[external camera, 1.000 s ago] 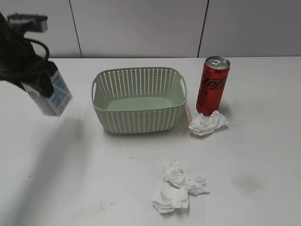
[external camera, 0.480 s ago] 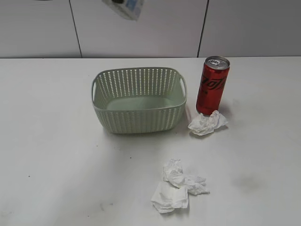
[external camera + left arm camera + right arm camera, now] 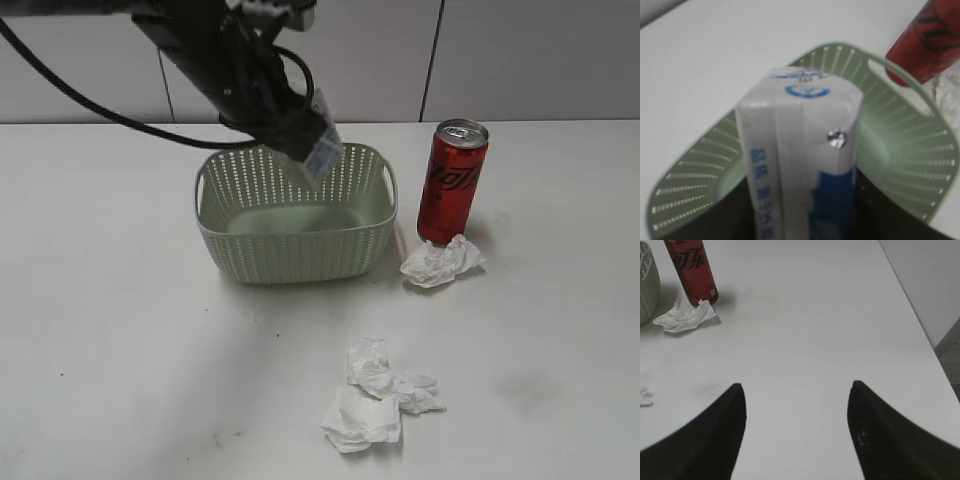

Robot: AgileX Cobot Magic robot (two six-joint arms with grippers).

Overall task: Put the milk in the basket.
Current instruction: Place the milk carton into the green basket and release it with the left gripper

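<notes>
My left gripper (image 3: 290, 135) is shut on the milk (image 3: 319, 150), a small white carton with blue markings, and holds it tilted above the back of the pale green basket (image 3: 290, 250). In the left wrist view the milk (image 3: 800, 150) fills the middle, with the basket (image 3: 910, 150) open below it. The basket's inside holds nothing. My right gripper (image 3: 797, 390) is open and empty over bare table; it does not show in the exterior view.
A red can (image 3: 452, 180) stands right of the basket, also in the right wrist view (image 3: 690, 267). A crumpled tissue (image 3: 440, 262) lies at its foot, another tissue (image 3: 378, 395) nearer the front. The table's right edge (image 3: 920, 320) shows in the right wrist view.
The left arm has carried the milk from the far left, up past the top of the view, and down to just above the basket. Nothing else moved.
</notes>
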